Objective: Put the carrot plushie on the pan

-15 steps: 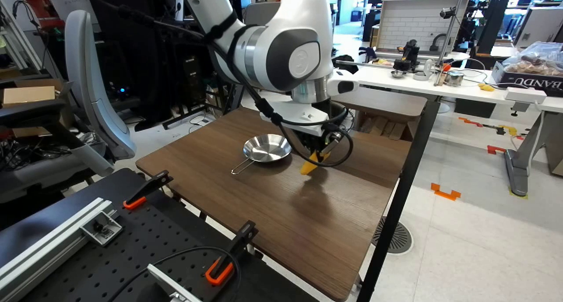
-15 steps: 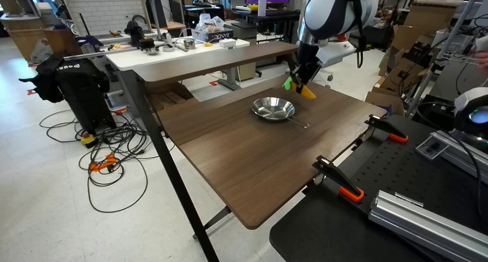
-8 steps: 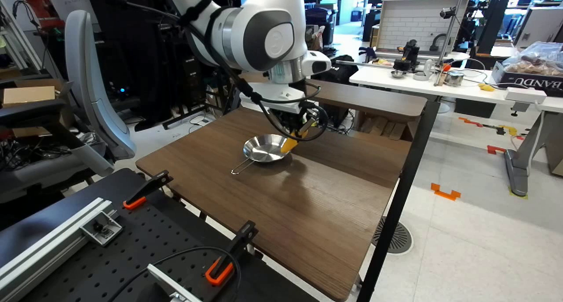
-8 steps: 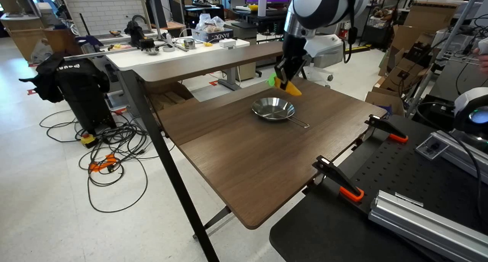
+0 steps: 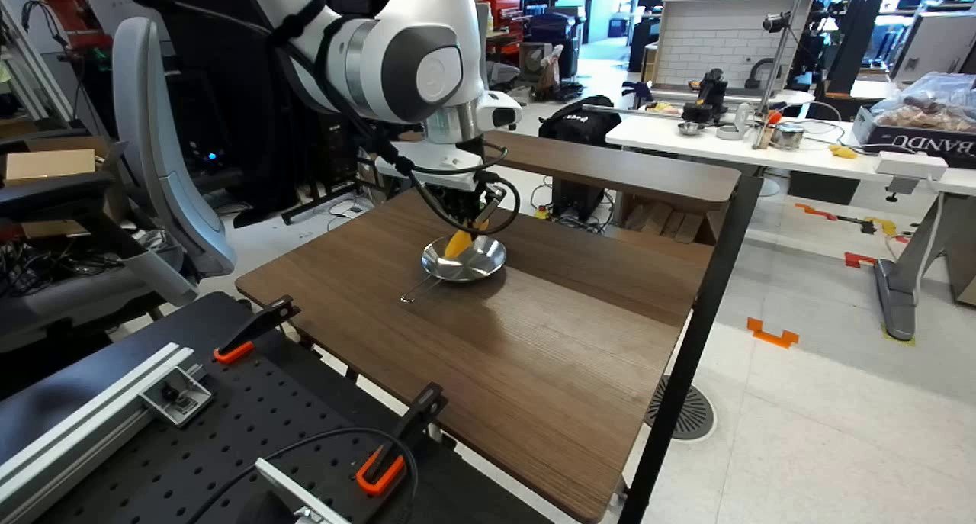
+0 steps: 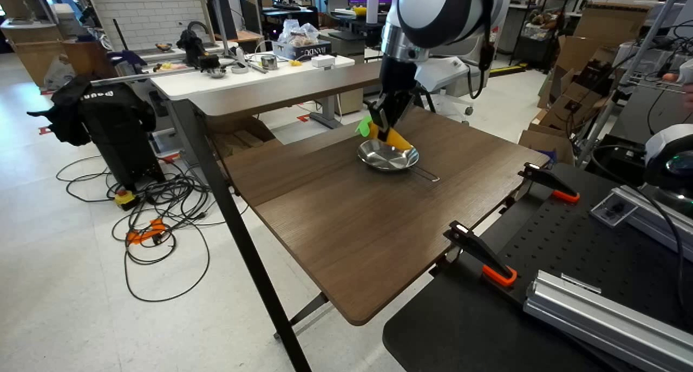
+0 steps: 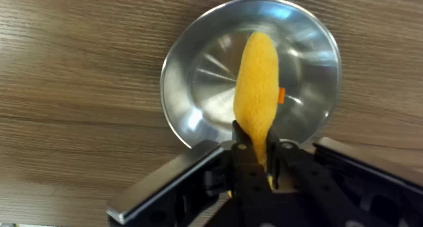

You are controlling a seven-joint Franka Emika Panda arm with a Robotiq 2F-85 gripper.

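Swung across in the past second, the Franka Panda arm (image 5: 408,66) has brought its load from beside the silver metal pan (image 7: 208,70) to over it. The Robotiq gripper (image 7: 253,131) clasps the carrot plushie (image 7: 257,83) well back from its point, which angles down toward the pan's floor; whether they touch cannot be told. Released this far back, the plushie could topple out over the rim, dragged by its overhanging green leafy tuft (image 6: 364,126).

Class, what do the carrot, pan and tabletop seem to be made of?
Carrot: probably fabric, matte; its surface looks slightly fuzzy.
Pan: polished metal, judging by bright reflections.
Tabletop: wood or wood-look laminate, low sheen; brown grain shows.
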